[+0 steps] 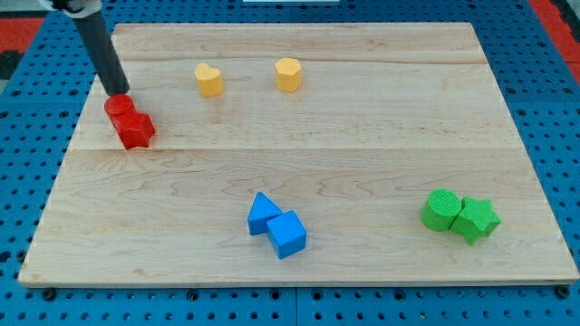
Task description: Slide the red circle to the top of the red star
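Observation:
The red circle [118, 107] lies at the view's left on the wooden board, touching the upper left side of the red star [137, 129]. My tip [118, 92] is right at the top edge of the red circle, touching or nearly touching it. The dark rod slants up to the view's top left.
A yellow heart [208, 80] and a yellow hexagon [288, 74] sit near the view's top. A blue triangle [263, 212] touches a blue cube [288, 234] at the bottom middle. A green circle [442, 209] touches a green star [476, 218] at the lower right. The board's left edge [56, 172] is near the red blocks.

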Robot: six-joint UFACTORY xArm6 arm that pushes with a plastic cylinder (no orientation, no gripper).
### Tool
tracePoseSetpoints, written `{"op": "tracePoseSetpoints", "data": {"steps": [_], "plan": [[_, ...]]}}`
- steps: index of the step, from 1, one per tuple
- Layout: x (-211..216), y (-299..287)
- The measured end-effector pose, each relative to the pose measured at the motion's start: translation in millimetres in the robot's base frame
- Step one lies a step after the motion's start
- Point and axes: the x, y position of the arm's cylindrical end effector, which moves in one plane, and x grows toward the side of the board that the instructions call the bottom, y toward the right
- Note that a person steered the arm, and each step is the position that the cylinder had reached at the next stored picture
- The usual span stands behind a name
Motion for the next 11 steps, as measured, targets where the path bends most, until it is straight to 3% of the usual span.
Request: {"op": "tracePoseSetpoints", "data": {"steps": [4,5,10,11], "plan": [[45,-13],[49,13],[34,8],[34,33]]}}
